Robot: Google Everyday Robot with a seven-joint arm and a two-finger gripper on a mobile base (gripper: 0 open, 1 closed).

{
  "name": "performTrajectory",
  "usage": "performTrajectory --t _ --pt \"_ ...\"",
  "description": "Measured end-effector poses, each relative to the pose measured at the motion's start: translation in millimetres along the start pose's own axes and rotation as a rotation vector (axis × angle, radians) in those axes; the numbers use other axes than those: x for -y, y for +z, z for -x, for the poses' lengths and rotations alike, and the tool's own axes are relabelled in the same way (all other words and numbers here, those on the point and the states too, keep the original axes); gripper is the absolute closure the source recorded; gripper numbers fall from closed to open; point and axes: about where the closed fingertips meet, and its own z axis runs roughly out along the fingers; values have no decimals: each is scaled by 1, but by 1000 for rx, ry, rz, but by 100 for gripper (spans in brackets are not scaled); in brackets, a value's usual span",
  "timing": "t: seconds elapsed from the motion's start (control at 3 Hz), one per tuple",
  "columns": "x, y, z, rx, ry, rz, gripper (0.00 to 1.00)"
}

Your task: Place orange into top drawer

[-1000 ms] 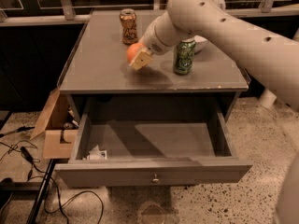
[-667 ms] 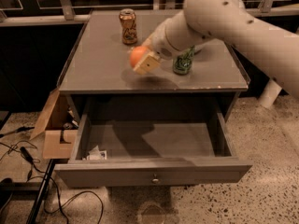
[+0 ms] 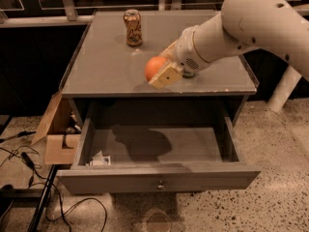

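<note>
The orange [image 3: 154,67] is a round orange fruit held in my gripper [image 3: 161,71], which is shut on it above the front edge of the grey cabinet top [image 3: 106,66]. The cream fingers [image 3: 165,76] clamp its right side. The top drawer [image 3: 157,178] is pulled open below, with a flat grey front and a small metal knob [image 3: 161,187]. The orange hangs just behind the drawer's opening, and its shadow falls on the drawer floor.
An orange-brown patterned can [image 3: 132,27] stands at the back of the cabinet top. A green can [image 3: 189,73] is mostly hidden behind my arm. A white packet [image 3: 100,159] lies in the drawer's front left corner. A cardboard box [image 3: 55,132] and cables [image 3: 29,168] lie left.
My gripper has carried the orange forward from the middle of the cabinet top toward its front edge, over the open drawer. The arm now covers most of the green can.
</note>
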Motion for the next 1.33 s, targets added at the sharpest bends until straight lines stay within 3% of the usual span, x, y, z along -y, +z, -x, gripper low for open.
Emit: performTrajectory --t 0.67,1.33 --pt "-35 0 -38 -62 34 61 100" --pt "-94 -15 -112 -136 150 73 100"
